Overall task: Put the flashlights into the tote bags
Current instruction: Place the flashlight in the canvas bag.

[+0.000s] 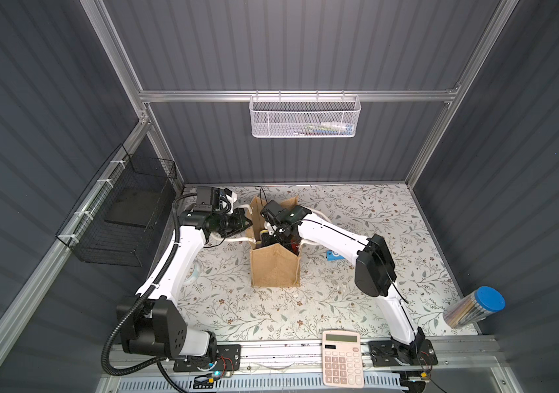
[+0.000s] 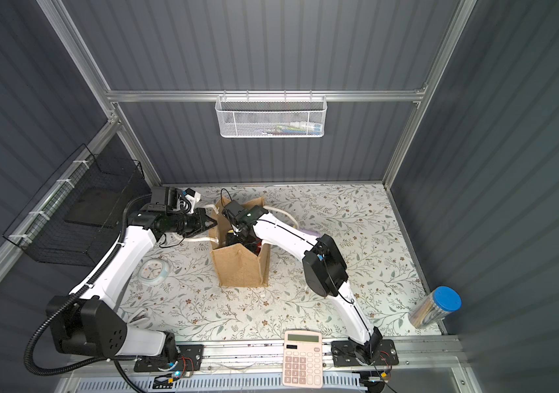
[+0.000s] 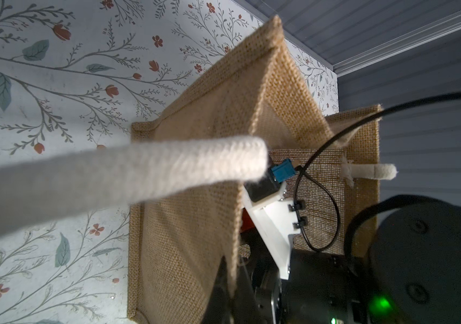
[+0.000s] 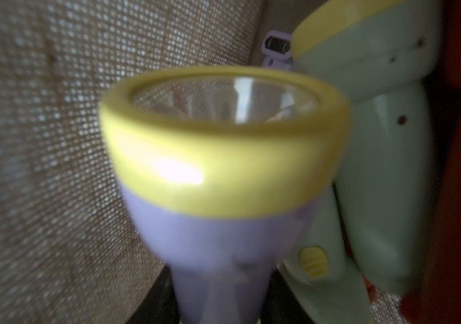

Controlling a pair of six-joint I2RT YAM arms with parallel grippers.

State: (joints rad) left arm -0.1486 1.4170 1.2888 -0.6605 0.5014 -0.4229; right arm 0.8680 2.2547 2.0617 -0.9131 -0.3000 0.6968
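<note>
Jute tote bag (image 1: pixel 274 268) stands mid-counter (image 1: pixel 390 221) in both top views. The right gripper (image 1: pixel 280 236) is sunk in its mouth, the left gripper (image 1: pixel 246 222) at its side wall. In a top view a blue flashlight (image 1: pixel 334 256) lies outside, near the bag.

Left wrist view: fingers (image 3: pixel 218 297) closed, pinching the bag's edge, holding it open.

Right wrist view: lilac flashlight (image 4: pixel 223 196) inside the bag, clamped in the right gripper, close beside a pale green flashlight (image 4: pixel 378 140).

Recommend: release low, withdraw straight up. Mouth narrow; rope handle (image 3: pixel 111 174) close; counter around open.
</note>
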